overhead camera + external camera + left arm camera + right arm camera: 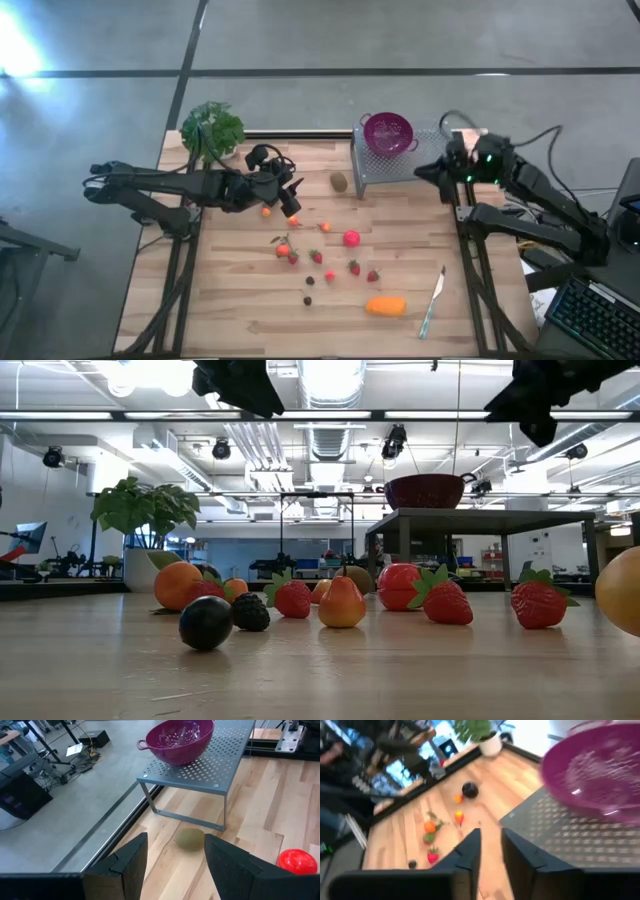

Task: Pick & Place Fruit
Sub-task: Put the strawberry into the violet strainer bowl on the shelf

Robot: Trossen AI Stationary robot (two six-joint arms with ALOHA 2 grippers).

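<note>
The left gripper (292,197) is held open and empty above the table (230,300), the kiwi (190,839) seen between its fingers (131,862). The right gripper (428,172) is parted slightly beside the rack (400,165) bearing the colander (388,132). Strawberries (353,267), a ball (351,238) and an orange piece (386,306) are scattered mid-table.

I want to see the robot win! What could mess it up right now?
The left gripper is open and empty, aimed at the kiwi. The kiwi is round, so it might roll away or slip out. It also lies close beside the metal shelf that holds the purple bowl, so the fingers could bump a shelf leg.
</note>
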